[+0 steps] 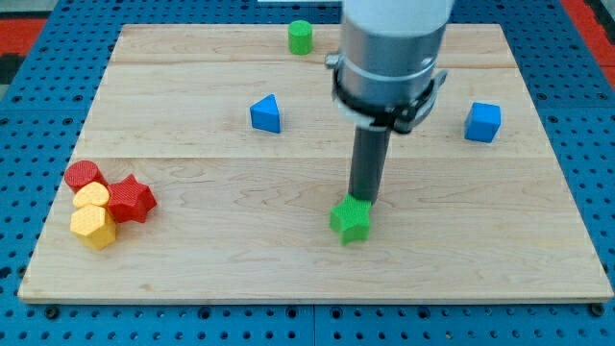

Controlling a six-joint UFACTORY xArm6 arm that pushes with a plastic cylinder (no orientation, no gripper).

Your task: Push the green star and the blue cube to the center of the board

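Observation:
The green star (351,220) lies below the board's middle, slightly toward the view's right. My tip (362,199) stands right at the star's upper edge, touching it or nearly so. The blue cube (483,122) sits far off at the view's right, in the upper half of the wooden board (221,259). The arm's grey body hangs above the board's upper middle and hides what lies behind it.
A blue triangular block (266,113) lies left of the arm. A green cylinder (301,37) stands near the top edge. At the left edge a red cylinder (84,175), a red star (130,199) and a yellow hexagonal block and a yellow heart cluster together.

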